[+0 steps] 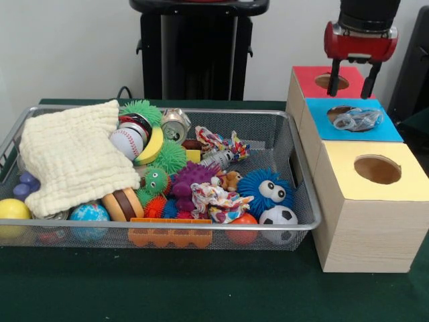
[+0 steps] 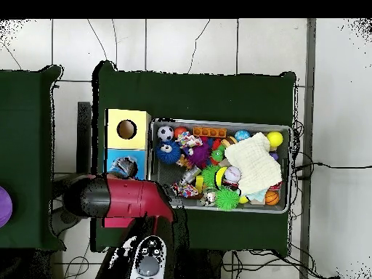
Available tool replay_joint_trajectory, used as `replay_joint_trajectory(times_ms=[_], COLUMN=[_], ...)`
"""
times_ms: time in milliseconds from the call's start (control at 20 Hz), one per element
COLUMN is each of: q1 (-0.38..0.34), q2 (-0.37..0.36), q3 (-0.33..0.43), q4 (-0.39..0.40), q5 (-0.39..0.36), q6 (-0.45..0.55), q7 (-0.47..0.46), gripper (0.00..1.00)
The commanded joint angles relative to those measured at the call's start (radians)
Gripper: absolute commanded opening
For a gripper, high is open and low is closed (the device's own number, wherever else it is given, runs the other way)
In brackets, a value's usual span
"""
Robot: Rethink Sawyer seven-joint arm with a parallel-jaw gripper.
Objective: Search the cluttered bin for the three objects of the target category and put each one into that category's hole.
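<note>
Three boxes (image 1: 362,168); gripper (image 1: 352,84) open over blue-topped hole.

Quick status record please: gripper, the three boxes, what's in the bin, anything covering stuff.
gripper: open, empty, hanging above the blue-topped box
blue-topped box: clear crinkly item sitting in its hole
yellow-topped box: hole looks empty
wire bin: crowded with toys
balls on show: baseball, soccer ball, globe ball, yellow ball
cover: cream cloth draped over the bin's left part, hiding what lies under it
</note>
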Motion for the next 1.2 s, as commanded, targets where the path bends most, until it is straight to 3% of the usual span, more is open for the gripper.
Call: replay_joint_trajectory(times_ms=[50,400,800,1200], q1=[-0.006,0.027,0.047,-0.002], q2=[0.080,0.085,0.148,0.206], q3=[-0.004,-0.027,-0.031,0.010], q4=[-0.081,-0.081,-0.070,-0.016], q5=[0.050,0.062,0.074,0.040], q6=[-0.046,-0.057,-0.155,-0.296], q7=[0.267,0.287,0.279,0.214], gripper=[1.00,1.00,1.00,1.00])
